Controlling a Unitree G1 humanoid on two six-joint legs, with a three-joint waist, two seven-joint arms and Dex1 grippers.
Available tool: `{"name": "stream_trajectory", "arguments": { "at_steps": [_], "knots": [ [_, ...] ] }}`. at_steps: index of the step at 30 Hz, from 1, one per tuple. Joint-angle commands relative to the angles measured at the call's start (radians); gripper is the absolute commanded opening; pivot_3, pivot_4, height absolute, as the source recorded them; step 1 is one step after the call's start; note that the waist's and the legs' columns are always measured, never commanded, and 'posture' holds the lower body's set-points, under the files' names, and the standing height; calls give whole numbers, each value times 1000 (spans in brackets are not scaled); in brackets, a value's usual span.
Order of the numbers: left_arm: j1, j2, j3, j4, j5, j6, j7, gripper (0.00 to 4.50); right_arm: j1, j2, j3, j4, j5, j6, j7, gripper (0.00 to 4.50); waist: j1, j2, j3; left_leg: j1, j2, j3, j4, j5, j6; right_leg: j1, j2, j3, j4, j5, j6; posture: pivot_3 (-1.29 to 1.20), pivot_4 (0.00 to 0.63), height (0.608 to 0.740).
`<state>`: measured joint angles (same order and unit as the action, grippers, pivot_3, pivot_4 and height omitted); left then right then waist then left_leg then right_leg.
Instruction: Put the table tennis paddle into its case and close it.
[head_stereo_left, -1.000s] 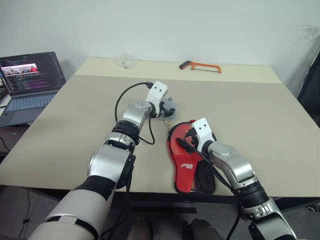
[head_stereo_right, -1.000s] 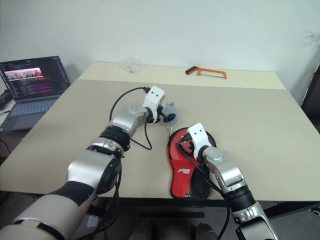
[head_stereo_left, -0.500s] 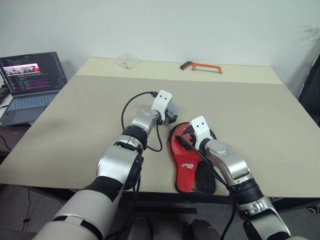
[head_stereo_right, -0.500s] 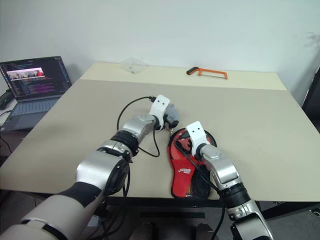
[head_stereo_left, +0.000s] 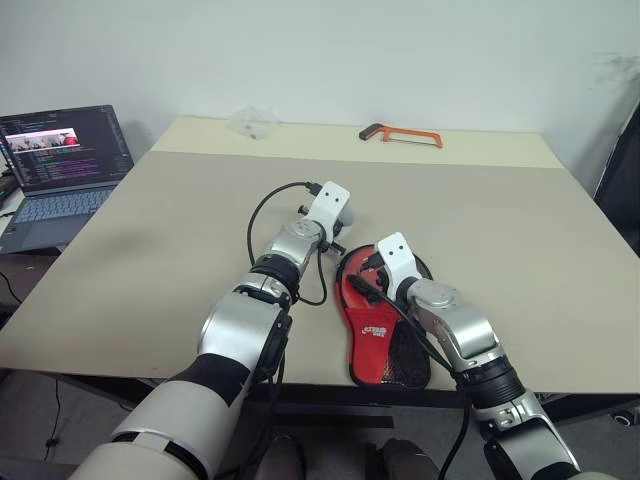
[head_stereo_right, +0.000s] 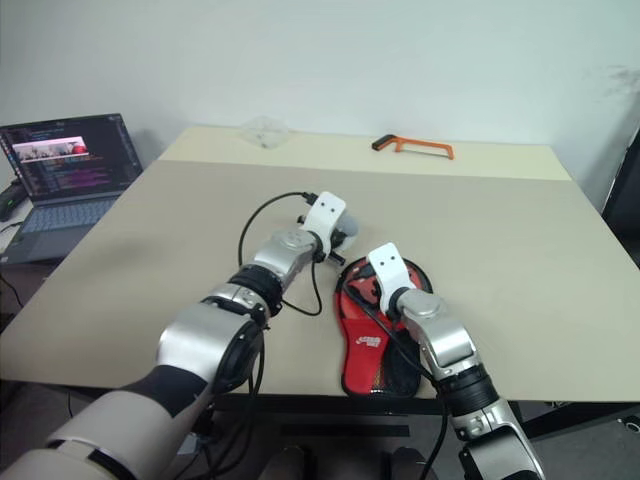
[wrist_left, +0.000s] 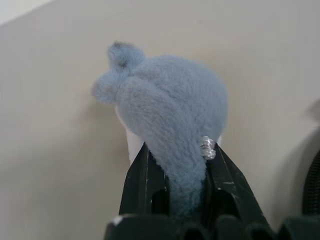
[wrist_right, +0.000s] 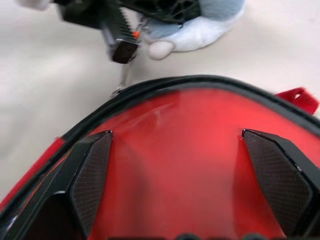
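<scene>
On the desk (head_stereo_left: 150, 240), the red case (head_stereo_left: 375, 320) lies near the front edge with the right pincer (wrist_right: 175, 165) spread wide over its round end; whether the paddle is inside cannot be told. The left pincer (wrist_left: 175, 185), open a second ago, now clamps the plush toy (wrist_left: 170, 120) just beside the case. Probably the toy serves as the zip pull, so closing can begin.
</scene>
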<state>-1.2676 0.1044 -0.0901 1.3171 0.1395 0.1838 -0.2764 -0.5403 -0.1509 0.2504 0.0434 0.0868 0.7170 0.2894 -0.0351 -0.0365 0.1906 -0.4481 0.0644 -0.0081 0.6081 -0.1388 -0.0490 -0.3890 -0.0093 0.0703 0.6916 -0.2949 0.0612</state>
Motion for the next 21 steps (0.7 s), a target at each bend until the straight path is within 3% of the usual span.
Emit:
{"name": "stream_trajectory", "arguments": {
  "at_steps": [1, 9, 21],
  "knots": [
    [-18, 3, -56, 9, 84, -81, 61, 337, 54, -24, 44, 13, -20, 84, 30, 4500, 0, 0, 0, 0, 0, 0, 0, 0, 0, 0, 0, 0, 0, 0, 0, 0, 150, 740],
    [-62, -35, -161, 35, 231, -250, 223, 322, 89, -46, 63, -78, -14, 147, 60, 4500, 1, 0, 0, 0, 0, 0, 0, 0, 0, 0, 0, 0, -2, 1, 0, 0, 150, 740],
    [-66, -104, -297, 61, 416, -310, 362, 309, 164, -79, 82, -240, 0, 259, 65, 4500, 3, 0, 0, -3, 0, 1, -3, 0, -1, 0, -1, 0, -10, 1, 1, 0, 150, 740]
  ]
}}
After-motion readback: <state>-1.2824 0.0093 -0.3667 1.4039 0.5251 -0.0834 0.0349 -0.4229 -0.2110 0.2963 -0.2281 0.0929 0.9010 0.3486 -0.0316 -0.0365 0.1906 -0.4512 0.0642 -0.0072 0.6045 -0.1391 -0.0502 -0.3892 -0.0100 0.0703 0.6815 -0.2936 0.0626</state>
